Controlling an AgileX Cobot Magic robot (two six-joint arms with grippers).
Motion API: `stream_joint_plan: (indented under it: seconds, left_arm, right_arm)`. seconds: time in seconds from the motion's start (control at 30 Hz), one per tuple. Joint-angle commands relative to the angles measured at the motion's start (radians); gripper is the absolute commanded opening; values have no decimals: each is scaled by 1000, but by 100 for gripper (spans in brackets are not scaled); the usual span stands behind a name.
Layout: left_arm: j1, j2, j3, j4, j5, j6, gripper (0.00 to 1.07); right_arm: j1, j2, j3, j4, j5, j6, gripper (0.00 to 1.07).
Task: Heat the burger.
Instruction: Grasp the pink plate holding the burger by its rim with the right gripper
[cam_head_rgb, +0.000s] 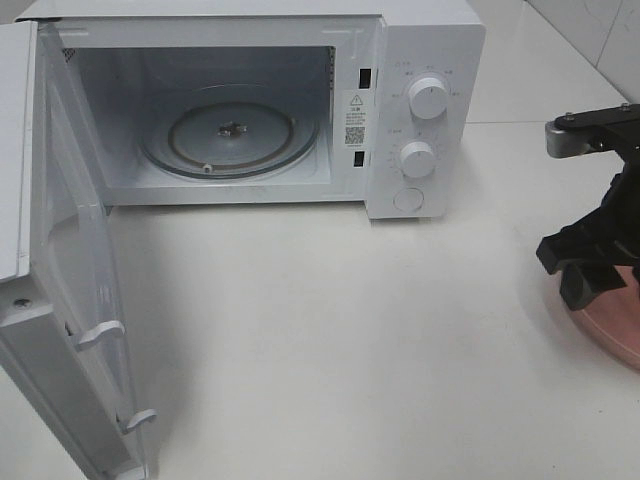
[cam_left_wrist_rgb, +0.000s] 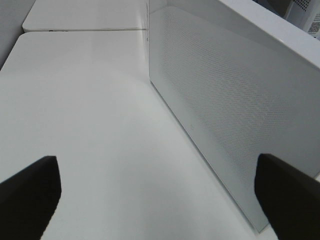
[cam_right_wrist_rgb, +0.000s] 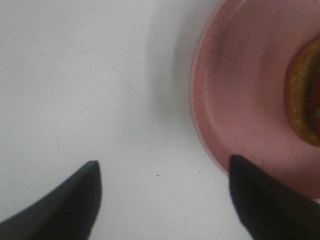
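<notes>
While the microwave (cam_head_rgb: 420, 100) at eleven o'clock stands open, its glass turntable (cam_head_rgb: 230, 135) bare, we see the pink plate (cam_head_rgb: 615, 325) at four o'clock carrying the burger (cam_right_wrist_rgb: 302, 95), not yet loaded; the right gripper (cam_right_wrist_rgb: 164, 167) and left gripper (cam_left_wrist_rgb: 157, 167) both gape empty.

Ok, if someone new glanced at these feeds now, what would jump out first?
The white microwave at the back of the table, its door swung wide to the left and the glass turntable bare inside. Then the right claw, open, over the rim of the pink plate at the table's right edge, burger on it.
</notes>
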Motion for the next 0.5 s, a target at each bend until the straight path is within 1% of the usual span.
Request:
stream_joint_plan:
  seconds: [0.03,0.27,0.5]
  left_arm:
    - [-6,-19,3,-7,-8,-2,100]
    - [-6,-19,3,-7,-8,-2,100]
    - [-6,-19,3,-7,-8,-2,100]
  right_arm:
    - [-8,-5,1,-40,-55,-25,101]
    - [-9,19,1,-38,-81,-35,99]
    - [-70,119,1,-40,-124,-41,96]
